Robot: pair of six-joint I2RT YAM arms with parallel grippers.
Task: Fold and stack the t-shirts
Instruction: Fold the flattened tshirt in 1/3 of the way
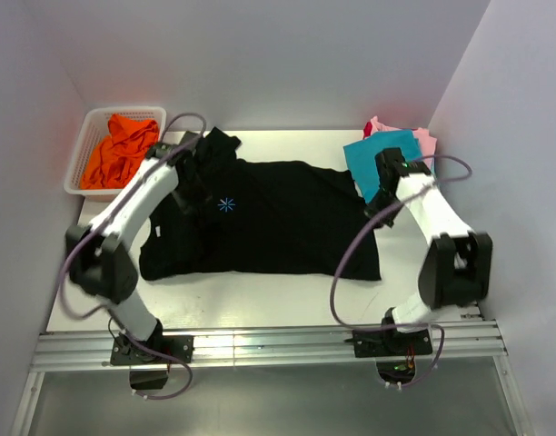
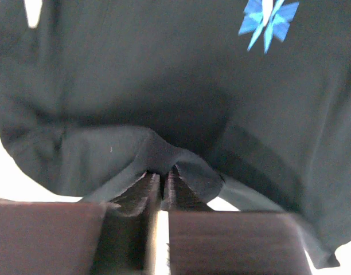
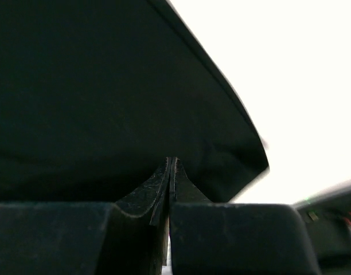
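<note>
Now, both hands have cloth: your left gripper (image 2: 161, 179) is pinched shut on a raised ridge of the large black cotton t-shirt with the light-blue starburst logo (image 1: 278, 218), up by its near shoulder, and your right gripper (image 3: 171, 166) is clamped shut on the shirt's near edge by the hem. The shirt lies spread chest-up across the middle of the white table (image 1: 260, 292), its hem end just beside the folded teal t-shirt (image 1: 362, 163). Lift both ends together and evenly, bring the near edge away from you in one straight line, and avoid dragging the teal one.
</note>
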